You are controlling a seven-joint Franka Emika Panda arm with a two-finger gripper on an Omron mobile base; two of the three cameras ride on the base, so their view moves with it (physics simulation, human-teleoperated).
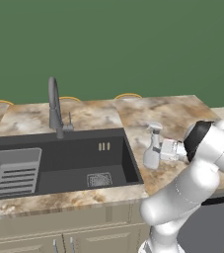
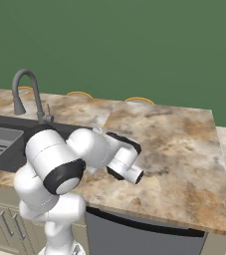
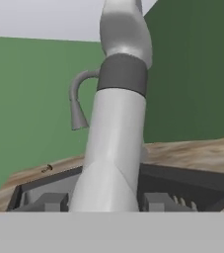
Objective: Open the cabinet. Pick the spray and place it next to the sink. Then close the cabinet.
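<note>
Gripper: the gripper point(image 1: 159, 150) is at the side of the spray, low over the counter. It looks clamped on the bottle, but the fingers themselves are hidden by the bottle and by the hand, so I cannot tell for sure.
Spray: the spray point(image 1: 153, 147) stands on the counter just beside the right rim of the sink, a little tilted, its nozzle top up. In the hand view the spray point(image 3: 114, 143) is very close and leans slightly to the right, with a dark band under its neck.
Arm: the arm point(image 2: 69, 159) bends low over the front edge of the counter and reaches toward the sink.
Sink: the sink point(image 1: 128, 155) is a dark basin set in the counter, with a grey rack inside at its left end.
Faucet: the faucet point(image 1: 54, 106) rises behind the sink, arched.
Counter: the counter point(image 2: 174, 144) is brown marbled and runs to the right of the sink.
Wall: the wall point(image 1: 113, 44) behind is green.
</note>
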